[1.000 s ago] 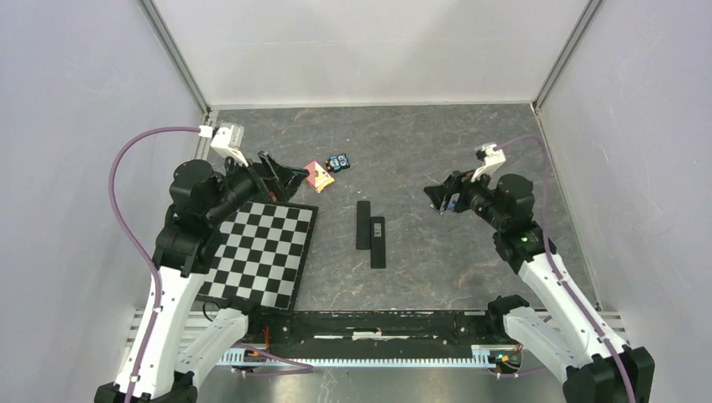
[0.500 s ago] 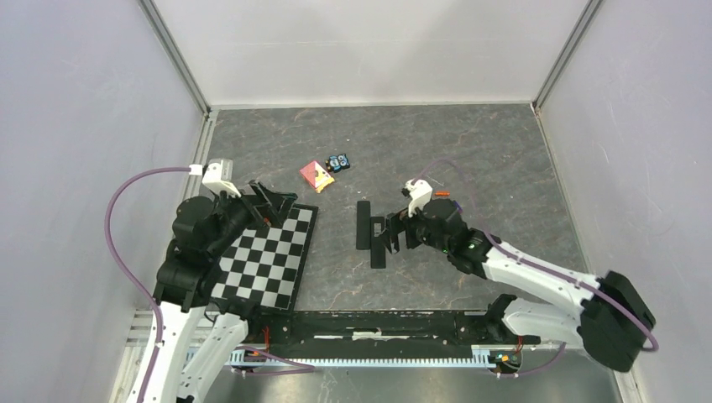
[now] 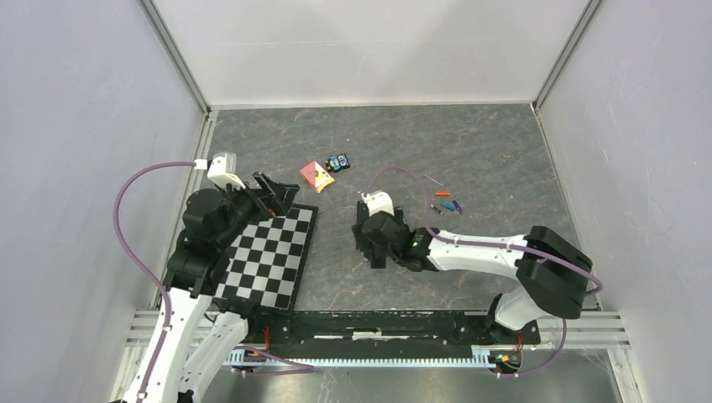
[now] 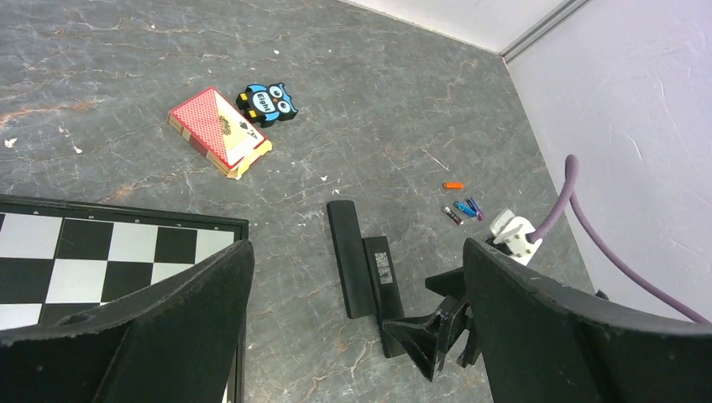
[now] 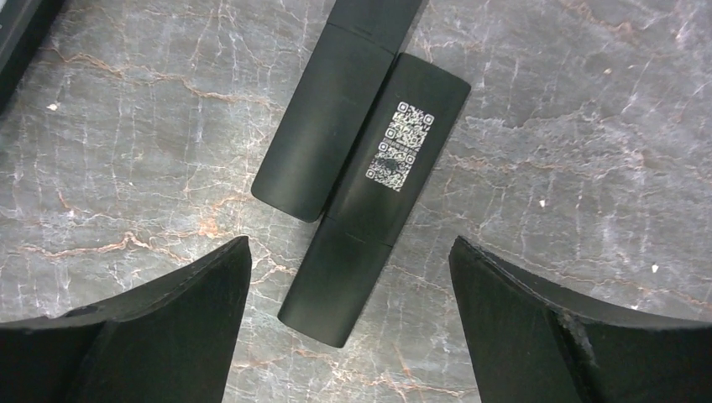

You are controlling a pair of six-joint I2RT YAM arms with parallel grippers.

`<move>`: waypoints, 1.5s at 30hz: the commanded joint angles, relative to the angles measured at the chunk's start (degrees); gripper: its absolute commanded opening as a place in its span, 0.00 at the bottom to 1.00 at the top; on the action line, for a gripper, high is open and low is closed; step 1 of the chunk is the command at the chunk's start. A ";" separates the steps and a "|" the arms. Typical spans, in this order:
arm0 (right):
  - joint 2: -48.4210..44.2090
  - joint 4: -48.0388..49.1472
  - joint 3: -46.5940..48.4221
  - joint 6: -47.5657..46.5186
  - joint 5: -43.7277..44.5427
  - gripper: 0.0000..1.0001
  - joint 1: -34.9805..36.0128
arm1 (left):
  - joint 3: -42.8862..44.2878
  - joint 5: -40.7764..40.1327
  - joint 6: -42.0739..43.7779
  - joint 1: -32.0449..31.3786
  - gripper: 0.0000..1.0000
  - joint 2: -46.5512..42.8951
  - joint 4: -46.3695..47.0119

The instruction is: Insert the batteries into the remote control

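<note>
Two black remote controls lie side by side mid-table, one plain [image 5: 332, 126], one with a white code label [image 5: 382, 193]. My right gripper [image 5: 350, 243] hovers open over the labelled remote's near end, holding nothing; from above, this gripper [image 3: 375, 252] hides most of both. In the left wrist view the plain remote [image 4: 346, 264] and the labelled one [image 4: 382, 273] both show. The batteries [image 3: 447, 204] lie loose to the right: an orange one [image 4: 453, 185], a black one, a blue one [image 4: 464, 207] and a purple one [image 4: 476, 207]. My left gripper [image 3: 281, 193] is open and empty above the chessboard's far corner.
A chessboard [image 3: 260, 256] lies at the left. A red card box [image 3: 316, 174] and a blue-and-black owl gadget [image 3: 338, 161] sit behind the remotes. Grey walls close in the table at the back and both sides.
My right arm swung from the right side of the table leftward and down over the remotes. The batteries now show where that gripper was. The left arm shifted only slightly.
</note>
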 commanded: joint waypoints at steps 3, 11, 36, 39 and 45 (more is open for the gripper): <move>5.29 -5.27 5.68 6.33 4.32 0.87 1.56 | -1.49 0.30 -0.12 0.16 1.00 0.35 4.24; 8.80 -8.08 6.16 9.60 4.66 0.74 1.70 | -3.06 -1.11 -1.05 0.16 1.00 -0.09 4.41; 7.80 -5.61 -0.22 12.45 7.17 0.26 1.15 | -3.73 -1.99 -3.70 0.16 1.00 0.08 2.42; 4.40 -3.60 -2.52 11.84 7.49 0.19 -0.30 | -3.91 1.34 -2.86 0.16 1.00 1.20 2.92; -5.84 7.72 -9.61 4.99 5.45 0.19 -4.45 | -5.62 11.30 -5.82 0.16 1.00 6.41 8.79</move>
